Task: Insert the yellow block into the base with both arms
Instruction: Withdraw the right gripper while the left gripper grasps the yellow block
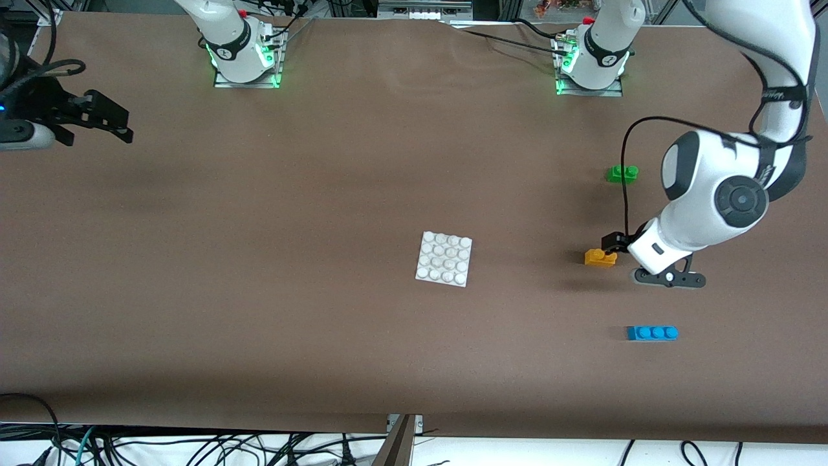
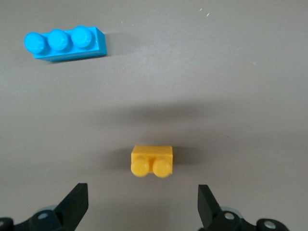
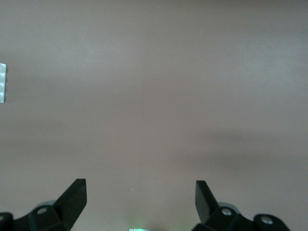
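The yellow block (image 1: 600, 257) lies on the brown table, between the white studded base (image 1: 444, 259) and the left arm's end of the table. My left gripper (image 1: 618, 249) hangs well above the table and the block. In the left wrist view the yellow block (image 2: 152, 160) sits just ahead of the left gripper (image 2: 143, 204), whose fingers are open, wide apart and touching nothing. My right gripper (image 1: 126, 128) waits open over the right arm's end of the table. The right wrist view shows the right gripper (image 3: 140, 199) holding nothing, with only a sliver of the base (image 3: 2, 83) in sight.
A green two-stud brick (image 1: 622, 173) lies farther from the front camera than the yellow block. A blue three-stud brick (image 1: 652, 332) lies nearer to it and also shows in the left wrist view, blue brick (image 2: 65, 43). Cables hang past the table's front edge.
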`<act>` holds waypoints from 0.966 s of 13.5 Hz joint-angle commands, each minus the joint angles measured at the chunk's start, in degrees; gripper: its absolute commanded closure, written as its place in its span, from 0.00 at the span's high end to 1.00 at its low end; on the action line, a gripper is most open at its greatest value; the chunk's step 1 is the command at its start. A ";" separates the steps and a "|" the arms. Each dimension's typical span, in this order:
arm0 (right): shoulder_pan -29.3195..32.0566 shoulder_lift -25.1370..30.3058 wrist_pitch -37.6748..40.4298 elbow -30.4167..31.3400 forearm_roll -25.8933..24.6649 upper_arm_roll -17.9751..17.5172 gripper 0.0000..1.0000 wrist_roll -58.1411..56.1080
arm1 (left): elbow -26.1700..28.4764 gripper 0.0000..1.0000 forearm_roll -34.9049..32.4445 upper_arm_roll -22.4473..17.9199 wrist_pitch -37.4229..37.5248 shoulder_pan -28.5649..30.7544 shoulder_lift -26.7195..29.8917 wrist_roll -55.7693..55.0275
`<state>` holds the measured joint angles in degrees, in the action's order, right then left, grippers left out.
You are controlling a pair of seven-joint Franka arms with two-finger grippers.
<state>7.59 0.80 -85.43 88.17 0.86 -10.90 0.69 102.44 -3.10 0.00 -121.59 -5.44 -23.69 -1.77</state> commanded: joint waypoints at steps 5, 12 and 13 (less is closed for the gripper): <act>0.67 2.71 -0.88 3.85 -0.24 0.09 1.00 -1.13 | 8.11 1.00 -3.32 0.35 -14.70 0.08 -4.78 0.98; 0.76 3.42 -1.14 4.90 -1.91 0.27 1.00 -1.13 | 11.99 1.00 -3.40 0.44 -21.40 -0.01 -6.80 0.80; 0.68 3.42 -1.32 4.99 -1.91 0.27 1.00 -1.13 | 12.08 1.00 -3.40 0.44 -21.58 -0.01 -7.07 0.89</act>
<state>7.70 2.20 -85.62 90.98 -0.60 -10.47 0.65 113.73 -5.34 0.31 -141.63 -5.48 -30.61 -1.53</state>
